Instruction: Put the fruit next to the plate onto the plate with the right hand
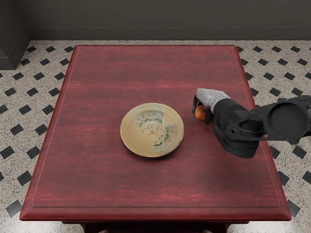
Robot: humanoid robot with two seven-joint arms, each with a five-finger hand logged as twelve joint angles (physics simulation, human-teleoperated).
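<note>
1. Work surface: a rectangular dark red wooden table (97, 170) with a raised edge stands on a speckled floor (29, 97) set with black diamond tiles. A dark grey wall (155, 19) runs behind it.
2. Target: a round yellowish ceramic plate (133, 141) with a green floral pattern lies flat near the centre of the table. Nothing lies on it.
3. Working arm: the black jointed right arm (272, 124) enters from the picture's right edge and reaches left over the right part of the table.
4. Hand state: the right hand (208, 102), pale grey on its back, is curled around a small round orange-red fruit (199, 113). Dark fingers (195, 104) wrap the fruit on the side facing the plate.
5. Fruit position: the fruit sits in the hand's grasp to the right of the plate, near its rim but apart from it. Whether the fruit touches the table or is lifted off it cannot be told.
</note>
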